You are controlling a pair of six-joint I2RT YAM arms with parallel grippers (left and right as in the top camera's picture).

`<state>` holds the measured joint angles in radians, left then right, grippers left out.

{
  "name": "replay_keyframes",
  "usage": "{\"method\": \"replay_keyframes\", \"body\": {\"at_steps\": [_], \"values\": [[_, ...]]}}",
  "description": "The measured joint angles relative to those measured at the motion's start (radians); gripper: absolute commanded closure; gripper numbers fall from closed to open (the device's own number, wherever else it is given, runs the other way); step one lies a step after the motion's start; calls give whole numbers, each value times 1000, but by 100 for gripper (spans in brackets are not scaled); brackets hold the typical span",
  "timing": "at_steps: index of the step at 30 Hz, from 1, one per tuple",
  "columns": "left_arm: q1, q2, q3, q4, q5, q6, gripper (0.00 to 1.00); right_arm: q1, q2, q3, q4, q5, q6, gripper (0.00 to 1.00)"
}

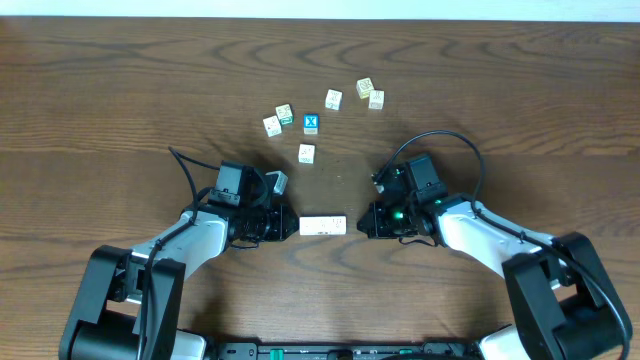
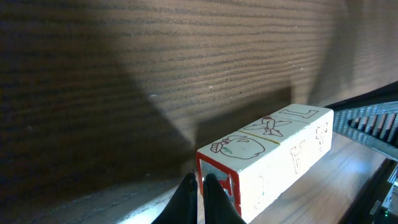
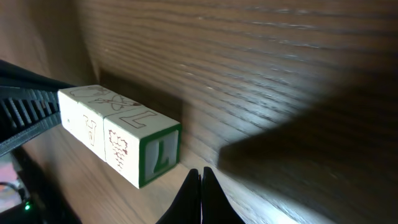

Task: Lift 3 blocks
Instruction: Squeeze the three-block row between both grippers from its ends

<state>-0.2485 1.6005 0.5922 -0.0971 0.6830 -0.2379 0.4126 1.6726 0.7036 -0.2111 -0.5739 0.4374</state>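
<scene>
Three cream-white blocks (image 1: 322, 225) sit end to end in one short row between my two grippers. The left wrist view shows the blocks (image 2: 273, 152) with a red-framed end face. My left gripper (image 2: 199, 177) is shut, its tips at that face's lower corner. In the right wrist view the blocks (image 3: 115, 134) end in a green-framed face. My right gripper (image 3: 200, 171) is shut just beside that face. Seen from overhead, the left gripper (image 1: 286, 225) and right gripper (image 1: 364, 222) flank the row's two ends. The row rests on the table.
Several loose cubes lie farther back on the wooden table (image 1: 120, 100): a blue cube with a white X (image 1: 311, 124), a pale cube (image 1: 306, 153) nearest the row, and others such as a green-tinted one (image 1: 365, 87). Both arms' bodies fill the near edge.
</scene>
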Motion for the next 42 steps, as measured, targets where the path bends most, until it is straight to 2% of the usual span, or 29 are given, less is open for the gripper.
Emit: {"method": "replay_keyframes", "body": {"at_steps": [22, 42], "values": [[1, 0, 0, -11, -2, 3, 93, 53, 22, 0, 82, -53, 1, 99], [3, 0, 0, -10, 0, 3, 93, 63, 22, 0, 90, 9, 122, 99]]}}
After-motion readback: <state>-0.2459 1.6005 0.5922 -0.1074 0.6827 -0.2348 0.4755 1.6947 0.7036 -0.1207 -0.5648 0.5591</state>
